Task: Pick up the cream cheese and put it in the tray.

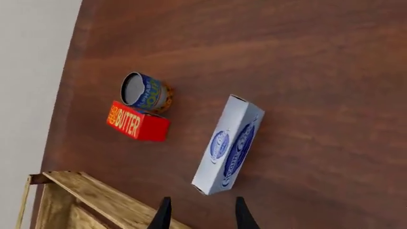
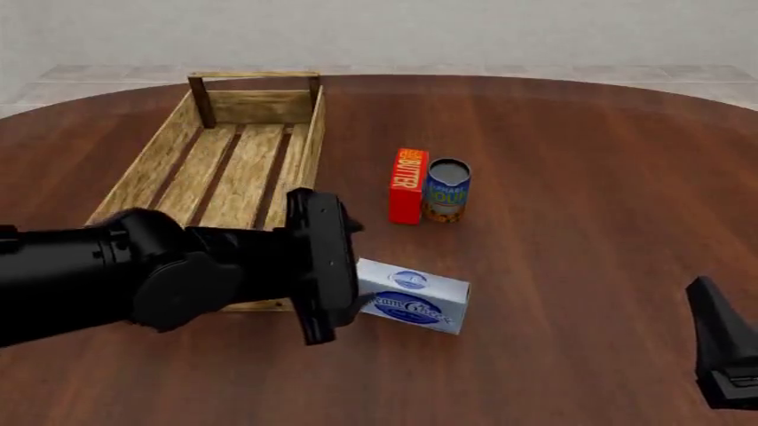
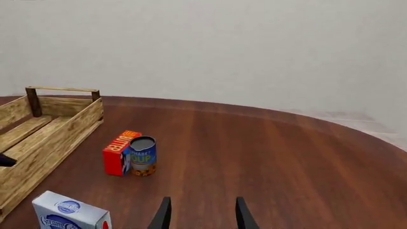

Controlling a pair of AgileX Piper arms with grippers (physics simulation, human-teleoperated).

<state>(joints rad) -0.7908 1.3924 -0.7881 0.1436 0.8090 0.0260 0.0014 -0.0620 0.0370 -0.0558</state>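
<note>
Right now my left gripper hangs with its two dark fingertips spread apart and nothing between them, poised just short of the near end of the cream cheese box without touching it. Seen from the front, my left arm reaches in low across the near-left part of the round wooden table, and its wrist covers the left end of the cream cheese box, which lies on its long side on the tabletop, toward the near edge and roughly mid-width. That box sits outside the tray, just beside the tray's near right corner. The tray is a light-wood crate with a slatted bottom and a bar handle at its far end, set toward the far-left part of the table. Farther back, near the middle of the table, a red butter box stands on its narrow side with a blue can touching its right face; both are well apart from the cream cheese. My right gripper is also spread wide and holds nothing, low over bare tabletop by the near-right edge, where the front view catches only its dark tip.
</note>
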